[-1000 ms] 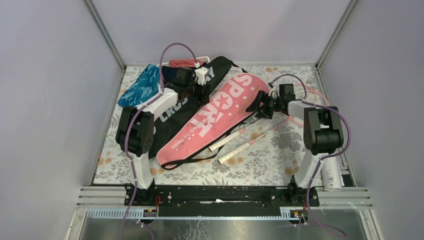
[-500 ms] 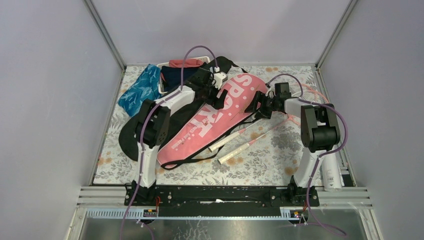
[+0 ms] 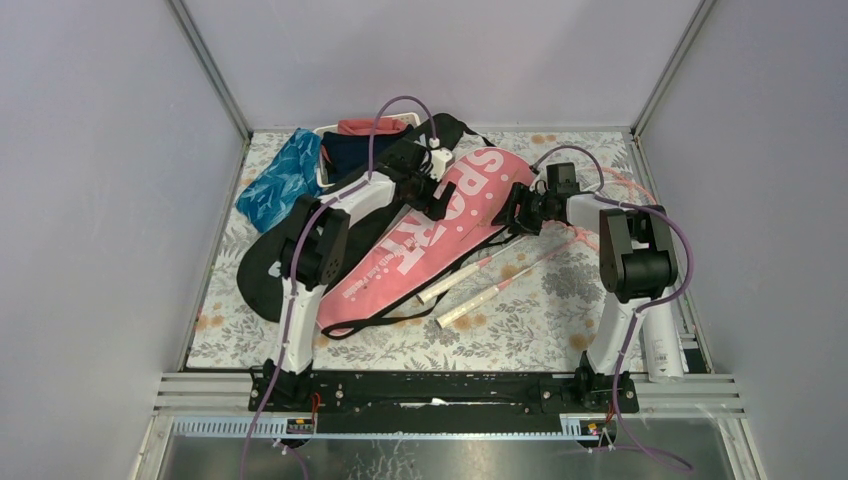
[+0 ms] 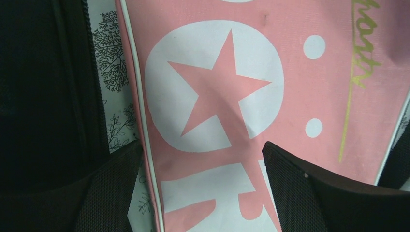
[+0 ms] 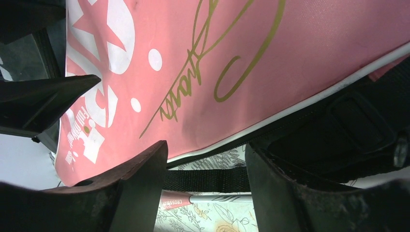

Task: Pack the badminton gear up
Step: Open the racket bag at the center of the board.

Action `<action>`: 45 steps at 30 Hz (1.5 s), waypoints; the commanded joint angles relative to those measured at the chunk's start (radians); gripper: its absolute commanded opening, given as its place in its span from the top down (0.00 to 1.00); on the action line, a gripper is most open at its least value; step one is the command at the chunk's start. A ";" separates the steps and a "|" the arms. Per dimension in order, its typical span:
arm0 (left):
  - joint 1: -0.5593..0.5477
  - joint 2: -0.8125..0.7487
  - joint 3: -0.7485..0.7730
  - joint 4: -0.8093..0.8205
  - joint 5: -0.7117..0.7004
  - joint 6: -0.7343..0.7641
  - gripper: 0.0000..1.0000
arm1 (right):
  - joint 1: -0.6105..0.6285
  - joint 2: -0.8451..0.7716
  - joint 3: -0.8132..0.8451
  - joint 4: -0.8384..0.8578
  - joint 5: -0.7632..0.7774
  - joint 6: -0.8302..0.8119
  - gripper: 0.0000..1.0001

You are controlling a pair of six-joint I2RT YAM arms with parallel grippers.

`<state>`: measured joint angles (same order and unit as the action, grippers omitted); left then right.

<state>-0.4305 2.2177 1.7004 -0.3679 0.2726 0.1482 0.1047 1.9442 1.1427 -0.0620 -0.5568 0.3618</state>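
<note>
The pink "SPORT" bag (image 3: 420, 235) lies slanted across the mat, partly over the black "CROSSWAY" bag (image 3: 262, 275). My left gripper (image 3: 438, 195) hovers open over the pink bag's (image 4: 290, 87) left edge, with one finger on each side of the white piping and nothing held. My right gripper (image 3: 512, 213) is at the pink bag's (image 5: 241, 63) right edge. It stands open, and a black strap (image 5: 208, 180) and a thin racket shaft (image 5: 232, 198) lie between its fingers. Two white racket handles (image 3: 455, 282) lie beside the bag. A white shuttlecock tube (image 3: 662, 350) lies at the far right.
A white basket (image 3: 322, 160) with navy and red clothes stands at the back left, and a blue crumpled cloth (image 3: 280, 178) lies beside it. Metal rails edge the floral mat (image 3: 540, 320). In the left wrist view, the black bag (image 4: 43, 96) lies left of the pink one.
My left arm has swung right, from over the black bag to the pink bag, and its jaws have widened. My right gripper has stayed at the bag's rim, and its jaws have narrowed.
</note>
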 commanded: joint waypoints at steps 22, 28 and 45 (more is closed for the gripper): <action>0.027 -0.050 -0.092 0.003 0.133 0.033 0.09 | 0.015 0.108 0.045 0.093 -0.065 0.145 0.62; 0.026 -0.116 -0.079 -0.056 0.228 0.151 0.03 | 0.013 0.051 0.004 0.180 -0.094 0.241 0.90; -0.003 -0.409 -0.227 0.047 -0.085 0.094 0.01 | 0.012 -0.095 -0.081 0.410 -0.244 0.534 1.00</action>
<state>-0.4259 1.8557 1.4921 -0.4294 0.4278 0.2970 0.1047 1.9156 1.0565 0.2253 -0.7074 0.7971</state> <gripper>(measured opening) 0.984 0.025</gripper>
